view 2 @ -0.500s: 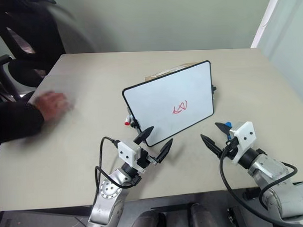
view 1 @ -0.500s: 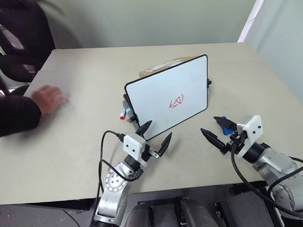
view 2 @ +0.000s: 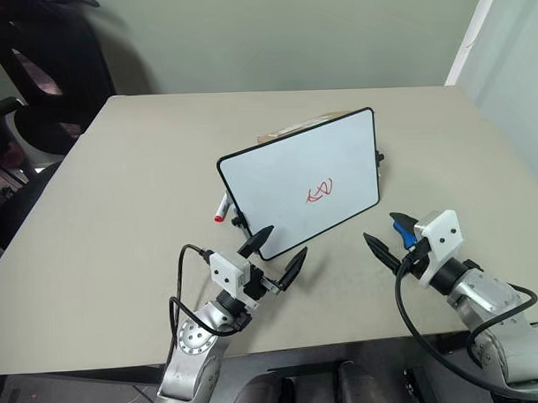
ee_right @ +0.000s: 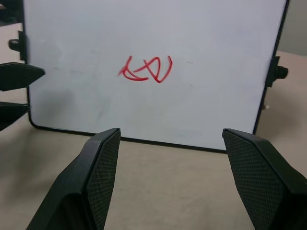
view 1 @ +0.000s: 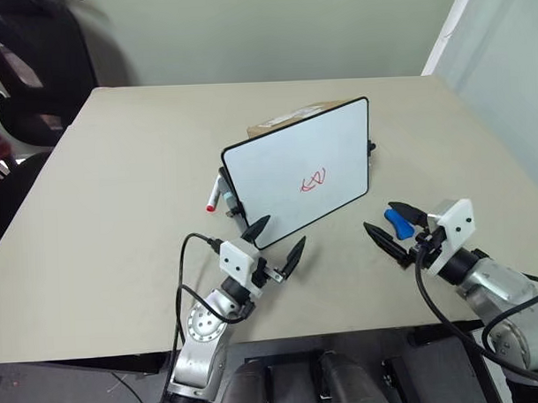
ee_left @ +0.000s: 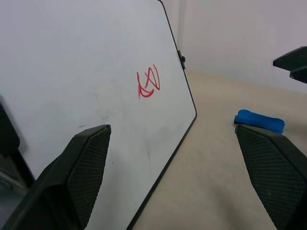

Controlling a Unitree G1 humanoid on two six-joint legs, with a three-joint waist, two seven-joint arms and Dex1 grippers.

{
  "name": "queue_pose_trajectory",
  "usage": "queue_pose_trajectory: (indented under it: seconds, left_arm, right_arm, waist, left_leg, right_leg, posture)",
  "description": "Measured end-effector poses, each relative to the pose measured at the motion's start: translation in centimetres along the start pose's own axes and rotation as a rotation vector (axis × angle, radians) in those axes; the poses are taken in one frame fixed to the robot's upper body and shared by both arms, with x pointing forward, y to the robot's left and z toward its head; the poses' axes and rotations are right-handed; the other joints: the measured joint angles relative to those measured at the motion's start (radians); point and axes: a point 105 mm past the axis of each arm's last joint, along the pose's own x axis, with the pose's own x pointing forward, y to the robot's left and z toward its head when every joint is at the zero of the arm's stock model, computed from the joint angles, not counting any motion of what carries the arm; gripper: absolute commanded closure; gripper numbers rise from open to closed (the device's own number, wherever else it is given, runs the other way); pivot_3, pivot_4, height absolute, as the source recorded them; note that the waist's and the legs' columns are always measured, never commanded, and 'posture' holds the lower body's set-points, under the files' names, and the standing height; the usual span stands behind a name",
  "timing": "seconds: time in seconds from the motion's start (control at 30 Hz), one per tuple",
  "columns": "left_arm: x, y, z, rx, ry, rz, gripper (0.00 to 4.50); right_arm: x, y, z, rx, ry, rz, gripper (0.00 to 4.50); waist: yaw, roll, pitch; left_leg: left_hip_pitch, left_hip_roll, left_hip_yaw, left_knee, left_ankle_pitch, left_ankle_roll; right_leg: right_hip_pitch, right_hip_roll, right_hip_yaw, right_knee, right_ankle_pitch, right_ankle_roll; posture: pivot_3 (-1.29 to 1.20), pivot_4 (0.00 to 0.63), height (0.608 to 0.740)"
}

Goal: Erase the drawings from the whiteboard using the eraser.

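- Near the middle of the tabletop [view 1: 119, 216] one whiteboard [view 1: 276, 157] is propped at a tilt, leaning back against a brown cardboard box [view 1: 288, 119] at its far side.
- One set of drawings [view 1: 313, 180], a small red scribble, is seen on the right half of the board, not yet wiped.
- One eraser [view 1: 397, 221], a small blue block, is found on the tabletop to the right of the board, apart from its frame, below the right gripper [view 1: 393, 225].
- The right gripper is spread wide with nothing grasped; no finger touches the eraser.
- The left gripper [view 1: 276, 237] is likewise released, held just in front of the board's near left corner, with nothing between its fingers.
- One red-capped marker [view 1: 212, 196] is seen lying at the left edge of the board.
- The step in hand is judged to be the pickup of the eraser; no erasing has begun.
- For the next move, the right fingers would need to be set on either side of the blue block and closed on it, after which the block would be carried left to the scribble.
- Two grippers are counted, both empty.
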Motion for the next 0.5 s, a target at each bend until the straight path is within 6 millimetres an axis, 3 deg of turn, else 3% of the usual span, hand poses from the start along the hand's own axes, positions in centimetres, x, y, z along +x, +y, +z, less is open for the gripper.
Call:
queue_pose_trajectory:
  seconds: [0.17,0.3,0.5]
  left_arm:
    - [-0.2,-0.1,0.6,0.008,-0.014,-0.003,0.0]
    - [-0.3,-0.2,0.5,-0.002,-0.006,-0.005,0.0]
    - [-0.2,-0.7,0.6,-0.011,-0.012,-0.019,0.0]
  right_arm:
    - [0.1,-2.4,-0.6,-0.008,0.068,-0.086,0.92]
    - [-0.1,-4.6,-3.0,0.038,0.224,-0.191,0.92]
    - [-0.1,-6.3,-5.3,0.07,0.366,-0.279,0.92]
  waist:
    - [0.001,0.0,0.0]
    - [0.001,0.0,0.0]
    - [0.001,0.0,0.0]
  left_leg:
    - [0.0,0.0,0.0,0.0,0.0,0.0]
    - [0.0,0.0,0.0,0.0,0.0,0.0]
    - [0.0,0.0,0.0,0.0,0.0,0.0]
  right_leg:
    - [0.0,0.0,0.0,0.0,0.0,0.0]
    - [0.0,0.0,0.0,0.0,0.0,0.0]
    - [-0.001,0.0,0.0,0.0,0.0,0.001]
  posture:
    - [0.0,0.15,0.74]
    - [0.0,0.15,0.74]
    - [0.0,0.15,0.74]
